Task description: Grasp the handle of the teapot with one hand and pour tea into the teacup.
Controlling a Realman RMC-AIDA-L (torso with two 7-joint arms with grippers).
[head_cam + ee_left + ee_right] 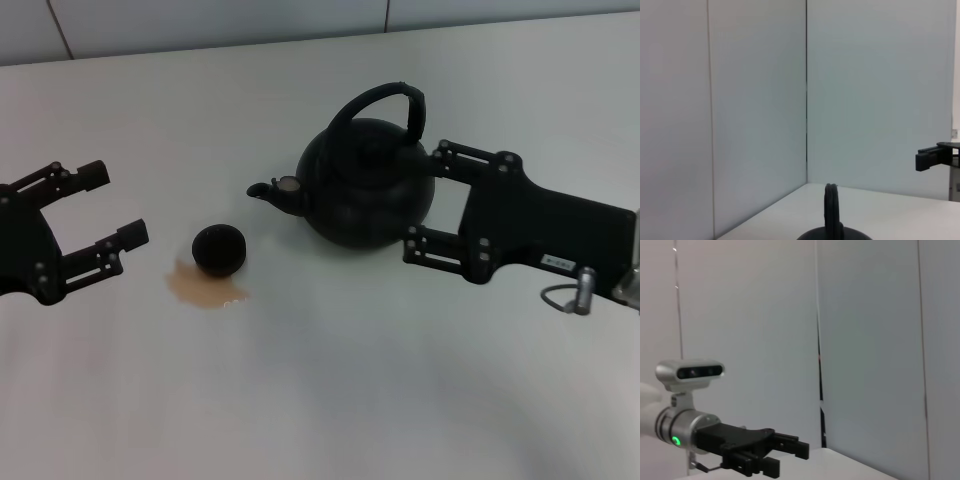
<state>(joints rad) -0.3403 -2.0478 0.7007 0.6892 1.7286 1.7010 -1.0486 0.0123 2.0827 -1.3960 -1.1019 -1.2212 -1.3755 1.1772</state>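
A big white desk [330, 390] fills the room's middle. A small brown wet stain [205, 288] sits on it at the left. Plain pale wall panels [755, 100] stand at the far side, meeting in a corner.

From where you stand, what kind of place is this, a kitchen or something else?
Probably a robot test bench, not a kitchen. A bare white table is boxed in by plain pale panel walls. On it sit only a teapot, a teacup and a brownish spill, between the open left gripper and right gripper.
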